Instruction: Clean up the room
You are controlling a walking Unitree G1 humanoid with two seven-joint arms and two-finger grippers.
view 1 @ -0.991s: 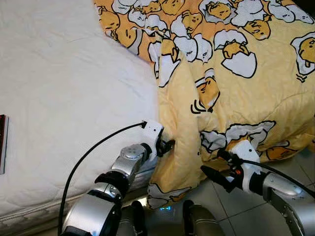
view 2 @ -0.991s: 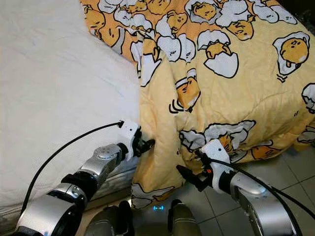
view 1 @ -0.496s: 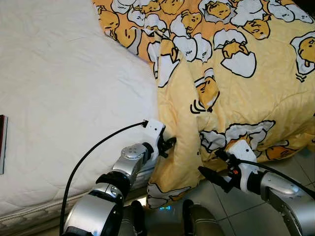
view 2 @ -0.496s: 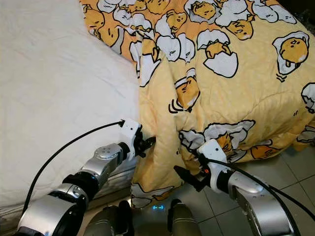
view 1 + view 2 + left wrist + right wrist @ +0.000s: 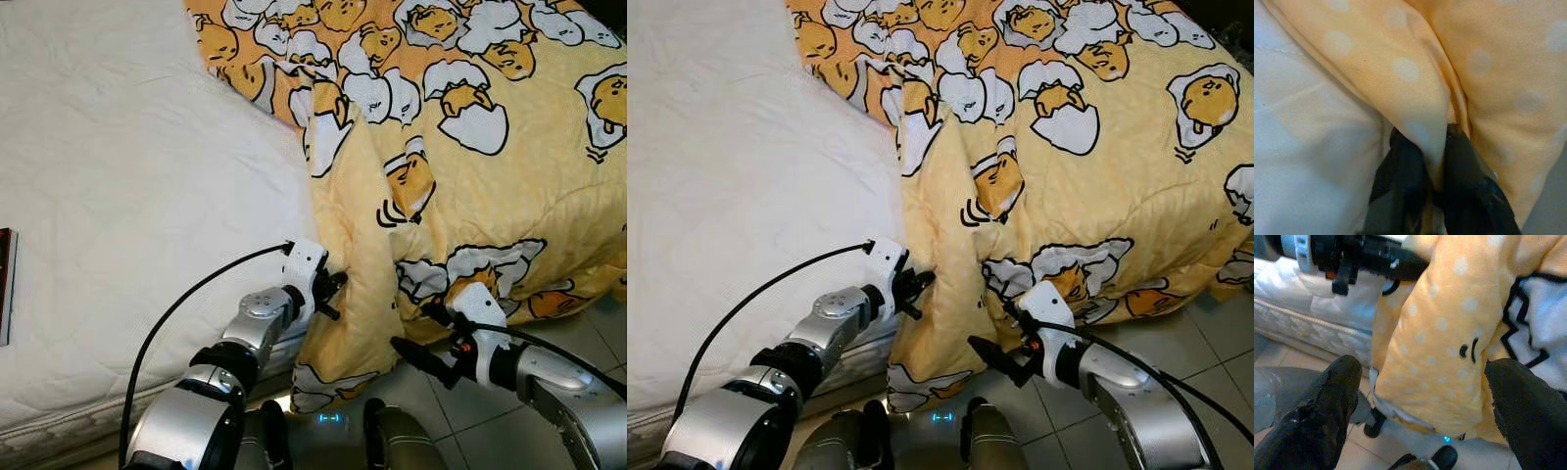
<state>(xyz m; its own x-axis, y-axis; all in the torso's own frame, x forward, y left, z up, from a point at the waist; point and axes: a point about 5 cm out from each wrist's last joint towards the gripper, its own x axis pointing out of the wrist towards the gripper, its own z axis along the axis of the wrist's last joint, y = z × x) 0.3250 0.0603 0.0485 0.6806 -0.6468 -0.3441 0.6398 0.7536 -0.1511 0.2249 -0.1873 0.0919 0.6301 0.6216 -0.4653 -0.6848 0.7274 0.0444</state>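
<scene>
So the left hand is pinching the yellow blanket fold hanging off the mattress edge beside it, while the right hand, fingers spread, is creeping leftward toward the fold — probably setting up a two-handed pull.

Right gripper spread wide before the yellow blanket.

Head views are evenly and brightly lit and sharp, with the white mattress near washed out and a soft shadow under its front edge. Left wrist view is dimmer, warm-tinted and soft at close range. In the right wrist view the black fingers are blurred.
</scene>
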